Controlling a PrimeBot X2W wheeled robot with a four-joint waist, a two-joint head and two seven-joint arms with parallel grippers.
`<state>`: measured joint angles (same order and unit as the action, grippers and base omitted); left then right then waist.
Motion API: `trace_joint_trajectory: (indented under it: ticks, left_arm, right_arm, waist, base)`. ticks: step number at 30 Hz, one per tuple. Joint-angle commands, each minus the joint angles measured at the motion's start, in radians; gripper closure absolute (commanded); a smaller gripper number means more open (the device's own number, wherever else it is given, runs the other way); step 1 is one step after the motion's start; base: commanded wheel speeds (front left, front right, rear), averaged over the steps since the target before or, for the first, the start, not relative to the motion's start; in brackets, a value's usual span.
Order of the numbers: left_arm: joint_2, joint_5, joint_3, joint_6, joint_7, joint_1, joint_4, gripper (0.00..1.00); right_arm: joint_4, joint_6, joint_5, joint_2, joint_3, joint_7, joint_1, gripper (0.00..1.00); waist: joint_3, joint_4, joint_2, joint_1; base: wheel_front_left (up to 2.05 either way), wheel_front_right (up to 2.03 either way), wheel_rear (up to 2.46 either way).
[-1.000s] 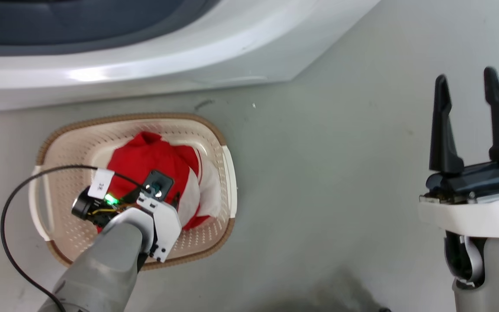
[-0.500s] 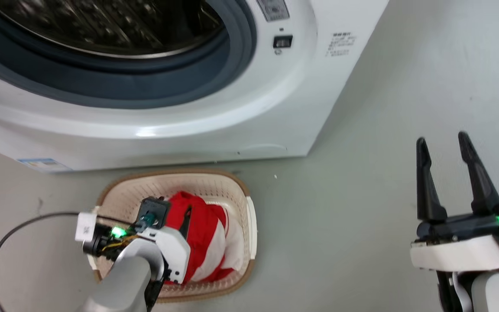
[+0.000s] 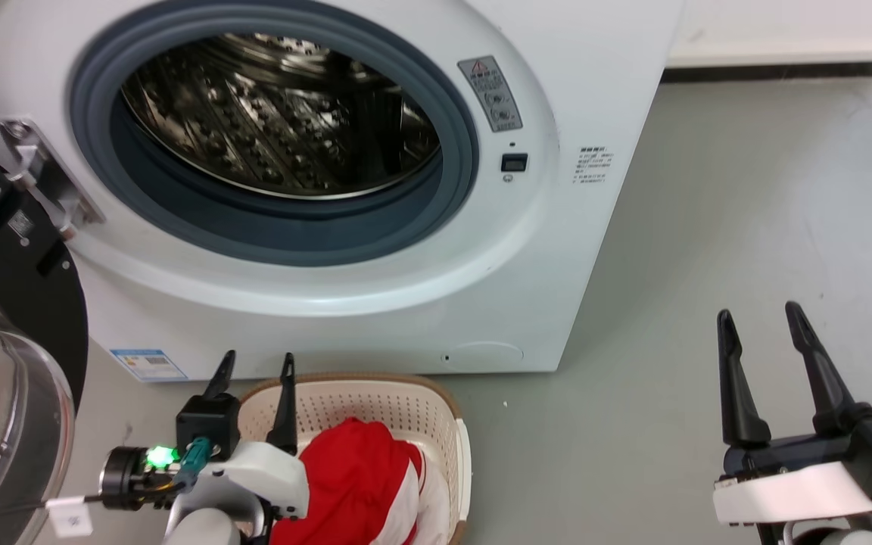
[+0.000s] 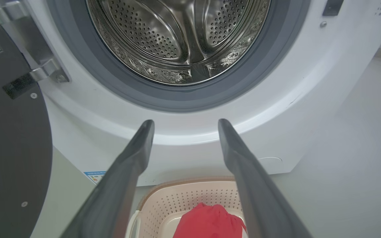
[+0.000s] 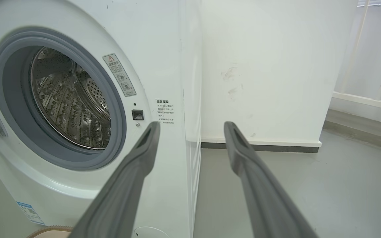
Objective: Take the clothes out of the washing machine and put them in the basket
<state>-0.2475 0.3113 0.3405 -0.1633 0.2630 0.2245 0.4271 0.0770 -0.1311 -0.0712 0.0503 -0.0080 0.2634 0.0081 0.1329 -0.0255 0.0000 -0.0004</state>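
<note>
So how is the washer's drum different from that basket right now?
The drum is shiny steel; the basket is cream plastic with a brown rim. The drum has no clothes showing inside; the basket holds the red-and-white clothes. The drum opens to the front; the basket opens upward. Both have walls full of small holes.

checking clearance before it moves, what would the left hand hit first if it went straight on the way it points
The left hand would likely meet the washing machine, on its white front just below the porthole; depth is unclear.
</note>
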Motion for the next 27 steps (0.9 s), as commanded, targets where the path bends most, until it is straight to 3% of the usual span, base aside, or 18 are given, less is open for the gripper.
trace_joint_trajectory:
  ticks: [1,7,14,27]
  left_arm:
    - [0.002,-0.016,-0.017,-0.006,0.003,-0.022,-0.026,0.00]
    - [0.027,-0.100,-0.124,-0.024,0.003,-0.128,-0.193,0.00]
    - [0.074,-0.174,-0.217,-0.014,0.003,-0.219,-0.343,0.00]
    - [0.145,-0.253,-0.319,0.029,0.003,-0.310,-0.413,0.00]
  right_arm:
    - [-0.003,0.001,-0.001,0.000,-0.001,0.002,0.019,0.00]
    - [-0.007,0.001,0.003,0.000,0.001,0.002,0.058,0.00]
    - [-0.006,0.001,0.009,0.000,-0.007,0.002,0.082,0.00]
    - [-0.009,0.001,0.000,0.000,-0.023,0.002,0.108,0.00]
  waist:
    - [-0.033,0.003,0.0000,0.0004]
    - [-0.090,0.003,0.0000,0.0004]
    - [-0.117,-0.003,0.0000,0.0004]
    - [-0.144,-0.008,0.0000,0.0004]
  base:
    - [0.00,0.00,0.00]
    - [0.00,0.00,0.00]
    - [0.00,0.00,0.00]
    - [0.00,0.00,0.00]
